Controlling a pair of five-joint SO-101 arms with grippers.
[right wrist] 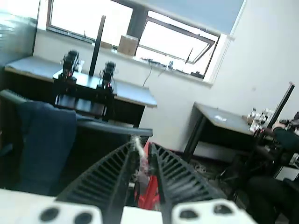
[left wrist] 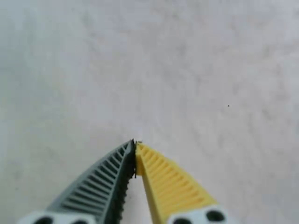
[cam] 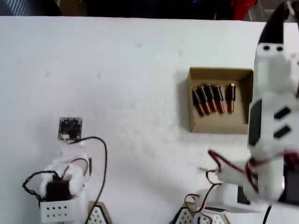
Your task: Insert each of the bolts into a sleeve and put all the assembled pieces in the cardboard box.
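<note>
The cardboard box (cam: 219,71) sits on the white table at the right. Several assembled pieces (cam: 208,99), black sleeves with copper bolts, lie side by side in it, and one more (cam: 231,97) lies a little apart to their right. My right arm rises over the box's right side, with its gripper (cam: 276,24) lifted high beyond the far table edge. In the right wrist view this gripper (right wrist: 142,151) points into the room, shut and holding nothing. My left gripper (left wrist: 135,144) is shut, empty, and hovers over bare table.
The left arm (cam: 60,182) is folded at the front left with its black cable looping beside it. The right arm's base and red wires (cam: 219,172) stand at the front right. The white table (cam: 117,70) stretches to the left of the box.
</note>
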